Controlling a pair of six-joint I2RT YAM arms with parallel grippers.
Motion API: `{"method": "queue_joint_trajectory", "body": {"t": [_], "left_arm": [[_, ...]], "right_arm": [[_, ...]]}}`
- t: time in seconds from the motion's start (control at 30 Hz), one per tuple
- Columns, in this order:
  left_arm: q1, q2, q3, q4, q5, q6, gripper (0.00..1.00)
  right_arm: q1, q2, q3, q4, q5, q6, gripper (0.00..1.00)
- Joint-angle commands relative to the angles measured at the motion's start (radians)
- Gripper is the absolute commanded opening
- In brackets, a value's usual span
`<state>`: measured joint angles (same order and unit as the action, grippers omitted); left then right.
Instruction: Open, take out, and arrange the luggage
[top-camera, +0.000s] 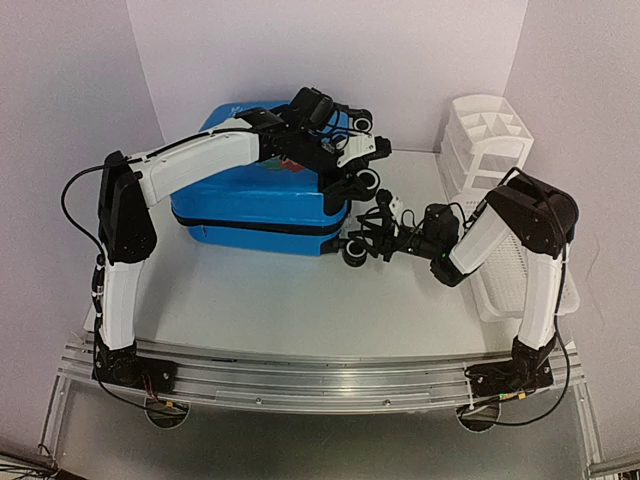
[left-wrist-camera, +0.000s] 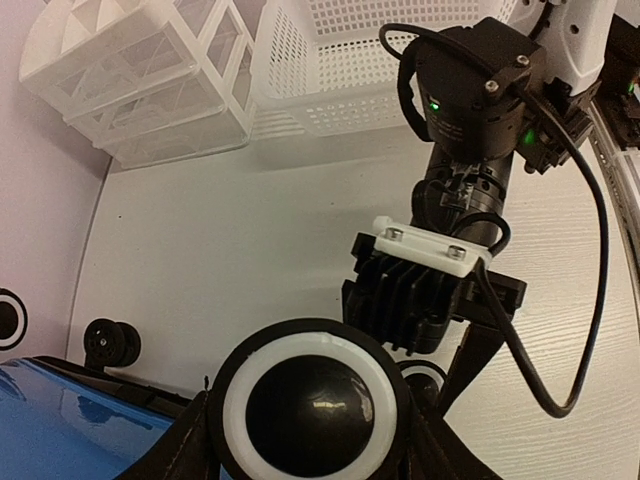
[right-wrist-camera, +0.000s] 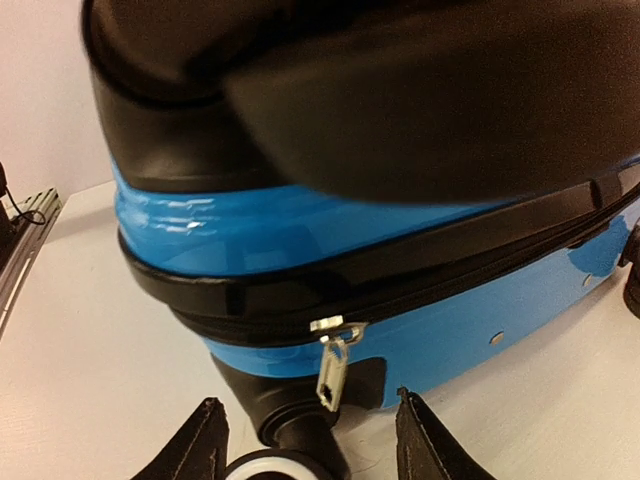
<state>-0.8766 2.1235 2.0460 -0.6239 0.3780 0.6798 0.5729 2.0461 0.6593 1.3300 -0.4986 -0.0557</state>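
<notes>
Right gripper (right-wrist-camera: 306, 400) is open, its 2 fingers spread to either side of the zip pull (right-wrist-camera: 331, 365) without touching it. The pull hangs from the black zip band at the luggage's (top-camera: 240, 200) near wheel-end corner. The left gripper (left-wrist-camera: 310, 425) reaches over the luggage lid to that same end and appears clamped on 1 wheel (left-wrist-camera: 312, 400), which fills the gap between its fingers.

We see 3 risks. The pull is thin and dangling, so closing a little off line could pinch only its edge or knock it aside. A caster just below the pull could catch a lower fingertip as the right gripper moves in. If the left gripper's hold on the round wheel slips when the zip is dragged, the luggage could slide on the bench (top-camera: 260, 300) instead of unzipping.

The luggage lies flat, lid up and zipped shut. It is directly ahead of the right gripper, and the white basket (top-camera: 520, 270) stands well apart beyond its wheel end.
</notes>
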Motion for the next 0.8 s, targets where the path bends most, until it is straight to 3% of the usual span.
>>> {"method": "queue_joint_trajectory", "body": {"t": [0.0, 0.67, 0.77], "left_arm": [[0.053, -0.094, 0.014, 0.059, -0.012, -0.042, 0.00], [0.065, -0.080, 0.015, 0.102, 0.002, -0.049, 0.00], [0.065, -0.079, 0.012, 0.105, 0.002, -0.049, 0.00]], "right_arm": [[-0.027, 0.043, 0.090, 0.074, -0.078, -0.019, 0.50], [-0.031, 0.132, 0.210, 0.072, -0.220, 0.118, 0.19], [-0.030, 0.135, 0.214, 0.071, -0.225, 0.148, 0.09]]}}
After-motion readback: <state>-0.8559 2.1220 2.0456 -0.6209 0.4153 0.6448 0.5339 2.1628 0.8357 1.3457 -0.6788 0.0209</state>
